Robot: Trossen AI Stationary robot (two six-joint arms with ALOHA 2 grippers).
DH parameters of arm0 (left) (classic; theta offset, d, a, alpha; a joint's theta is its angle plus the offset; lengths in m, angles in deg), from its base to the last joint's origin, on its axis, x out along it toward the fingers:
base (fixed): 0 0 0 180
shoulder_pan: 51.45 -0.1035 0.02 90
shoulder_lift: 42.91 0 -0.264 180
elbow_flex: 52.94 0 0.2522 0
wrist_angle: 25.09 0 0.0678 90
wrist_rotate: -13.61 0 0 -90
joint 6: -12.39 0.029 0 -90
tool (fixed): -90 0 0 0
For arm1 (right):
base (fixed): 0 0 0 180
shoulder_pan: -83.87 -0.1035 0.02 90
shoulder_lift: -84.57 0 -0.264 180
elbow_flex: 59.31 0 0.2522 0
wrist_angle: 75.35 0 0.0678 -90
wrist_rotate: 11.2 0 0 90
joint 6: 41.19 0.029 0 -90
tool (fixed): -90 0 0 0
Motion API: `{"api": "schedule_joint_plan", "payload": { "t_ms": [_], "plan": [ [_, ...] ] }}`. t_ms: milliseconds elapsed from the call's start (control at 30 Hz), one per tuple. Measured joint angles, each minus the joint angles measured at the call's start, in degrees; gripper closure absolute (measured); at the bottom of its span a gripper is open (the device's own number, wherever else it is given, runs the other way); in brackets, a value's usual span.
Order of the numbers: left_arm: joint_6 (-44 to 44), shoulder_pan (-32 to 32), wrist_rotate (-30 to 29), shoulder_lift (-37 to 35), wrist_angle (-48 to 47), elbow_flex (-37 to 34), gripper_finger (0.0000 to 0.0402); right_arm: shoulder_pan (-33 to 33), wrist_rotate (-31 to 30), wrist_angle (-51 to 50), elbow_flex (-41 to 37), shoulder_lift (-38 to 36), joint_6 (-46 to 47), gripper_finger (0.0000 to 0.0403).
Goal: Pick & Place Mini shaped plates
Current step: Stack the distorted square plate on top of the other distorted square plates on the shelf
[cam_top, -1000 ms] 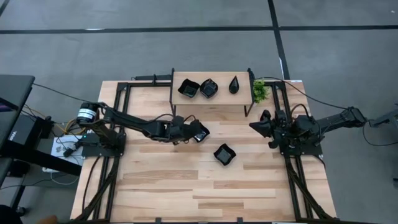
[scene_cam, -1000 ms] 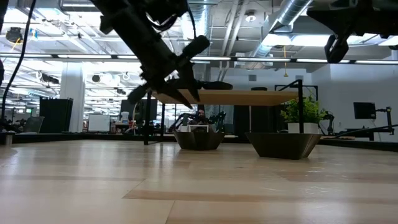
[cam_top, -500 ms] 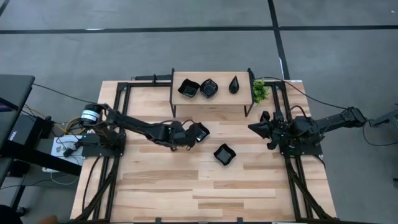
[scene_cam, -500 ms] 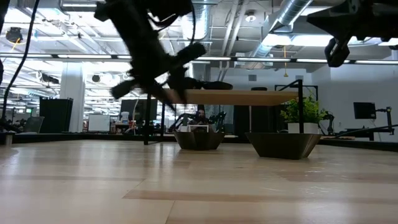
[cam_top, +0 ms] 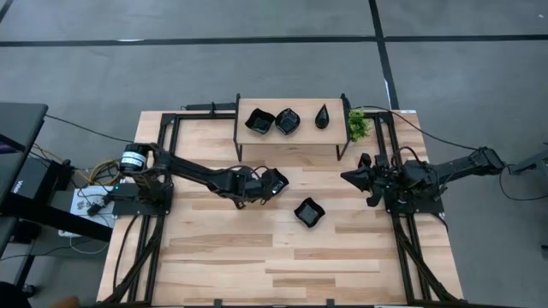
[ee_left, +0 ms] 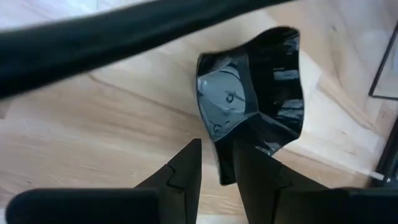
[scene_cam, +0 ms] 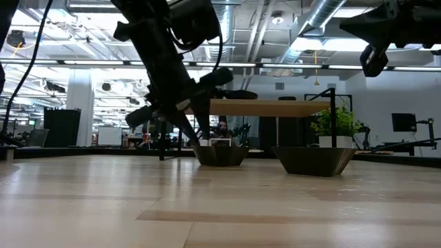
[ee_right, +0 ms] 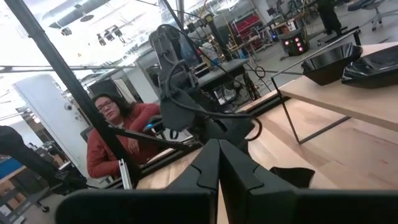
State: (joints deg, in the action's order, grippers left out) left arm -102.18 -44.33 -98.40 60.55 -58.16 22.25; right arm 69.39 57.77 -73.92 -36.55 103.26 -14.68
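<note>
Reaching for rim of glossy black wavy-edged square dish [ee_left: 255,93], frame centre in high view: left gripper [ee_left: 217,163]. Advise level, slow lift once gripped. Right gripper [cam_top: 353,176] closed, idle, centre-right.

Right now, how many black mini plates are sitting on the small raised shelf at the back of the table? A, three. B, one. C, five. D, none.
A: the high view shows three black plates in a row on the raised shelf, with two more down on the table.
</note>
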Motion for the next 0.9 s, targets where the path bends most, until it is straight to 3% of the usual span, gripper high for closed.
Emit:
{"api": "schedule_joint_plan", "payload": {
  "t_ms": [267, 900],
  "plan": [
    [0.3, -1.2, 0.7, 0.3, 0.3, 0.0, 0.0309, 0.0, 0.1, -4.3, 0.0, 0.0, -5.7, 0.0403],
    [0.7, -3.1, 4.1, 0.3, 0.5, 0.0, 0.0309, 0.0, 1.7, -7.5, 0.0, 0.0, -5.0, 0.0403]
  ]
}}
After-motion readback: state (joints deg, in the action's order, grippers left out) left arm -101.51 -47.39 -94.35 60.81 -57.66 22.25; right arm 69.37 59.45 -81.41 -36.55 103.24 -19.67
